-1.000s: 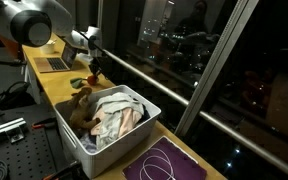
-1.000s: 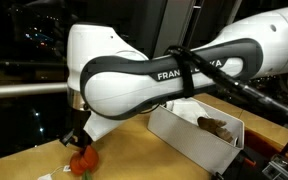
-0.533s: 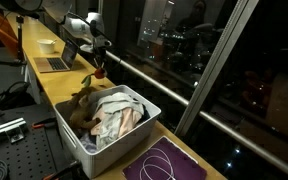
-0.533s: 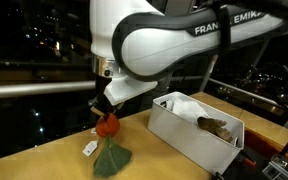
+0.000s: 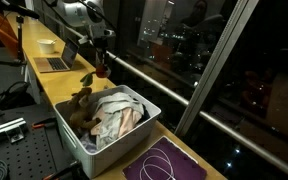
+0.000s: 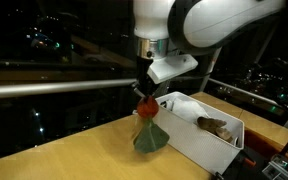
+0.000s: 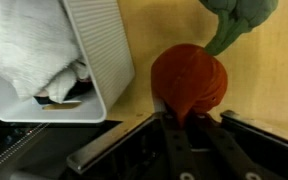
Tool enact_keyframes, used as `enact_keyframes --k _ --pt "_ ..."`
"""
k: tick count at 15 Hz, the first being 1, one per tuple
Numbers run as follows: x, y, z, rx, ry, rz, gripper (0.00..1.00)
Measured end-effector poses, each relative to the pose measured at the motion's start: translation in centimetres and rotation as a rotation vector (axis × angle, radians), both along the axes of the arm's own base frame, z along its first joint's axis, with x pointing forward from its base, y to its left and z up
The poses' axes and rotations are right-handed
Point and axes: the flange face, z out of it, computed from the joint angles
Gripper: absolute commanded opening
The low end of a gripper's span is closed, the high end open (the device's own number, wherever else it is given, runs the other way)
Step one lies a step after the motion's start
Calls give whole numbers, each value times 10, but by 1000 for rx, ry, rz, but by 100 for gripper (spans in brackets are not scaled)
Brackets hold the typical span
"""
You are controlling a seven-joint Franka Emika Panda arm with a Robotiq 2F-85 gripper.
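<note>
Step in hand, as judged: carry phase. Your hand [image 6: 144,94] is clamped on the red toy [image 6: 145,105], which is off the bench [image 6: 69,158]. The green leaves [image 6: 149,136] dangle below it at frame centre, just left of the white bin [image 6: 189,141].

Next move, as judged: any travel toward the bin calls for enough height that the hanging leaves pass over the near wall without snagging. It also calls for a firm squeeze, since the grip sits only on the rounded red head.

Differences between views:
- Wrist view: the fingers [image 7: 167,108] pinch the lower edge of the red toy [image 7: 189,80]. The leaves [image 7: 239,15] trail to the upper right. A bin [image 7: 102,50] corner with white cloths [image 7: 24,40] fills the upper left. You cannot tell the height above the bench from here.
- The exterior view with the arm overhead shows the clearance under the leaves and a brown plush [image 6: 215,124] in the bin at right.
- The exterior view from further off shows the hand [image 5: 100,63] and toy [image 5: 101,71] small in the upper left. It is beyond the far end of the bin [image 5: 134,136], with a laptop [image 5: 56,62] further up the bench. The grip itself is too small to read there.
</note>
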Motion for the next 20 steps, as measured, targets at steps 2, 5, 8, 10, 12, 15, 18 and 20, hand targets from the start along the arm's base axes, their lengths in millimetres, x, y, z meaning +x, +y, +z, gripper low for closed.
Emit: enact_keyframes --k 2,5,8,10,12,15,18,20 --pt "-12 -34 8 -26 15 -34 3" --pt "-28 -97 17 -61 40 -88 3" --pt "-33 -172 34 -83 61 -132 3" --pt "-28 -227 52 -89 71 -145 3" --pt "-20 -280 71 -89 78 -146 3" --pt "-6 -323 88 -81 83 -111 3" --pt "5 -298 75 -51 86 -41 3" --pt "10 -272 53 -25 107 -2 37"
